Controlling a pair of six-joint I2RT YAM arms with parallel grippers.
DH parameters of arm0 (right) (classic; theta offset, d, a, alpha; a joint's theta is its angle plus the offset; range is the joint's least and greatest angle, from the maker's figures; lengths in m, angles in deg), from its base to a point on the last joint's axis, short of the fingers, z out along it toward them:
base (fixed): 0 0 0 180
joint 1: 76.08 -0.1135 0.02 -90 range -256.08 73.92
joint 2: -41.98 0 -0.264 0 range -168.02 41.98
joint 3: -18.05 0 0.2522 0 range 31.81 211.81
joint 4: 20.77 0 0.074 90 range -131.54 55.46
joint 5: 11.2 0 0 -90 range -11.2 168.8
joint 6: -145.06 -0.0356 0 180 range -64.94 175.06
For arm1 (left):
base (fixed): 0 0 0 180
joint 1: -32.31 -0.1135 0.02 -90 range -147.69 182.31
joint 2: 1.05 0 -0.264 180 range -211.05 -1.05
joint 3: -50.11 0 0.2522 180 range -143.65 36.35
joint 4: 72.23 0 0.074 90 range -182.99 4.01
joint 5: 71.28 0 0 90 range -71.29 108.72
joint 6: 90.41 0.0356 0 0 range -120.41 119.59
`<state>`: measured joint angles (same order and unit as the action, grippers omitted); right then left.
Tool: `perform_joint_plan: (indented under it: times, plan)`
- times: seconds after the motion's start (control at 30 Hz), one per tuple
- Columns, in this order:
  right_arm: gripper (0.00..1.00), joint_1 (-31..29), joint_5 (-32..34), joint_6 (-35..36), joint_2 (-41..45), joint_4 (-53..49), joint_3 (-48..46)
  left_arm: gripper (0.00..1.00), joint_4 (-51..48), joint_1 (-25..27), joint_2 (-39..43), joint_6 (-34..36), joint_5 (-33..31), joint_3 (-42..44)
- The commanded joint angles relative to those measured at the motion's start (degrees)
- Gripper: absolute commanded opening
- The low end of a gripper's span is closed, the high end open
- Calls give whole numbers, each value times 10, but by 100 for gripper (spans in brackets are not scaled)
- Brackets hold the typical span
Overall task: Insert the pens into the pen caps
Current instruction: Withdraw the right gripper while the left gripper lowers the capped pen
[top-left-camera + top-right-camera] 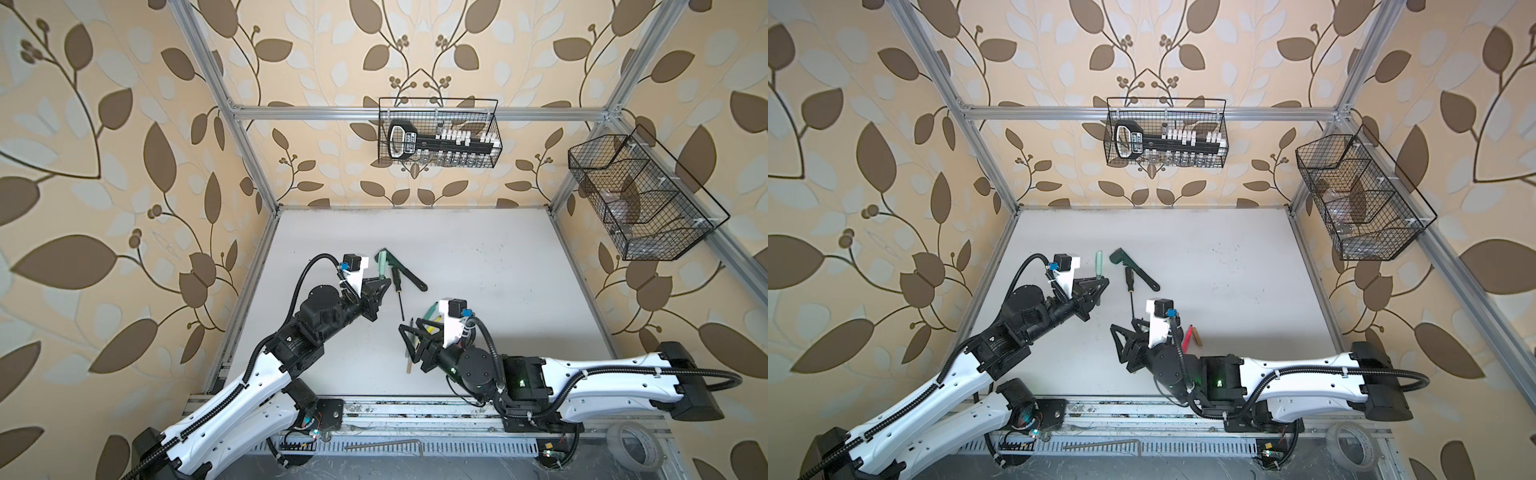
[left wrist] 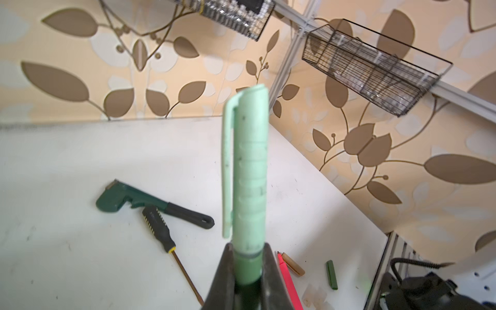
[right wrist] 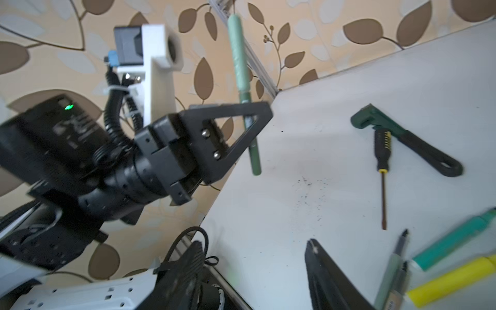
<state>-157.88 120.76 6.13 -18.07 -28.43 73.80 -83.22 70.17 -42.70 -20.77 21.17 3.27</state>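
My left gripper (image 1: 376, 291) (image 1: 1100, 291) (image 2: 248, 257) is shut on a green pen (image 1: 381, 266) (image 1: 1099, 266) (image 3: 253, 150), held upright above the table. A pale green clip cap (image 2: 249, 161) (image 3: 236, 53) sits on the pen's upper end. My right gripper (image 1: 413, 328) (image 1: 1124, 328) (image 3: 255, 257) hangs open and empty, high over the table. Beside it lie a teal pen (image 3: 453, 249), a yellow pen (image 3: 453, 281) and a grey-green pen (image 3: 394, 268). A neon pink pen (image 2: 288, 279) (image 1: 1187, 336), a gold-brown cap (image 2: 294, 264), a dark green cap (image 2: 332, 275) and translucent caps (image 2: 315, 294) lie further right.
A dark green wrench (image 1: 401, 268) (image 3: 402, 139) and a black-handled screwdriver (image 1: 398, 291) (image 3: 382, 153) lie mid-table between the arms. Two wire baskets (image 1: 438, 133) (image 1: 640, 199) hang on the walls. A tape roll (image 1: 631, 444) and a hex key (image 1: 382, 445) lie past the table's front edge.
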Motion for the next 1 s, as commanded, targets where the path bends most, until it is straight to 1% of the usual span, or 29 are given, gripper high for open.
perform_joint_plan:
  times: [0.0,0.1,0.2,0.27,0.33,0.43,0.57,0.63,0.7,0.77,0.83,0.97]
  plan:
    - [65,47,-24,-26,60,-160,24,0,-72,2,20,-132,-90,54]
    - [67,90,-48,-26,119,-203,33,0,-151,2,55,-212,-116,87]
    - [67,93,-58,5,173,-204,45,0,-249,2,77,-275,-151,79]
    - [66,92,-75,22,204,-190,48,0,-300,2,75,-299,-160,68]
    - [65,92,-98,40,233,-174,46,0,-305,2,61,-300,-144,77]
    - [65,90,-112,55,262,-173,50,0,-289,2,20,-310,-128,97]
    - [64,88,-109,60,277,-189,55,0,-268,2,-40,-310,-131,78]
    - [62,87,-106,63,278,-192,52,0,-254,2,-69,-308,-128,74]
    - [63,88,-91,54,283,-196,43,0,-254,3,-100,-304,-129,67]
    - [63,89,-94,58,285,-193,44,0,-253,2,-127,-304,-132,63]
    - [65,89,-95,64,285,-192,44,0,-252,2,-147,-304,-137,58]
    - [66,92,-79,53,287,-205,39,0,-245,2,-167,-295,-155,52]
